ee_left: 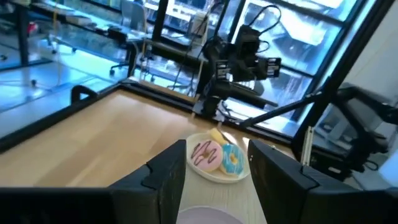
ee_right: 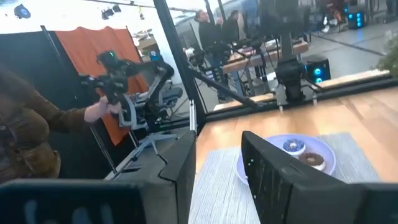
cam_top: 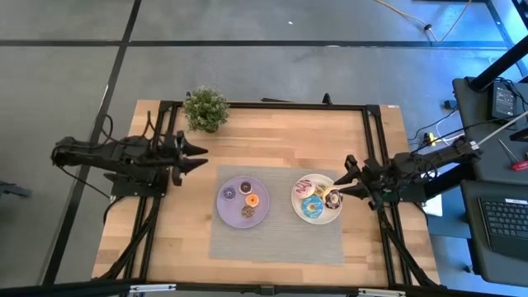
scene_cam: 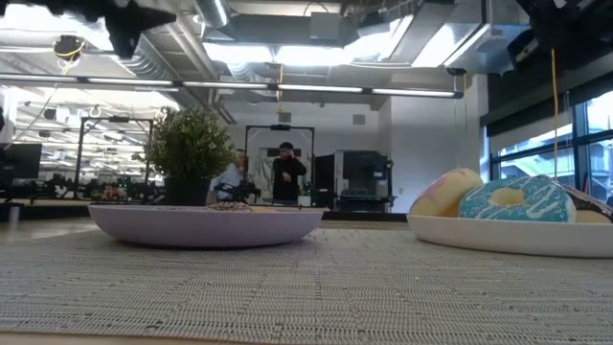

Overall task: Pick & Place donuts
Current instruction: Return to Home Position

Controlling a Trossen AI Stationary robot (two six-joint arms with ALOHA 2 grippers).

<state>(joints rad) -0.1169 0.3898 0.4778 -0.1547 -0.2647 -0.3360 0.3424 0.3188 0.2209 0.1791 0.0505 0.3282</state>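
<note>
Where the donuts lie: all on two plates on the grey mat [cam_top: 276, 243], none in a claw.
Lilac plate [cam_top: 224, 208]: mid-table, left half of the mat. It holds the small ones, among them a purple donut [cam_top: 229, 194], an orange donut [cam_top: 252, 200] and a brown donut [cam_top: 247, 212].
White plate [cam_top: 295, 200]: at 3 o'clock of the lilac plate, apart from it. It holds a pink donut [cam_top: 304, 186], a blue donut [cam_top: 312, 207] and others, packed close.
Left gripper [cam_top: 203, 156]: at the table's 9 o'clock side, off the mat, raised, fingers spread with nothing between them.
Right gripper [cam_top: 345, 175]: at 3 o'clock, near the white plate's rim, raised, fingers parted and empty.
Plant [cam_top: 205, 109]: at the table's 11 o'clock.
People [scene_cam: 283, 172]: two stand far behind the table in the low view.
</note>
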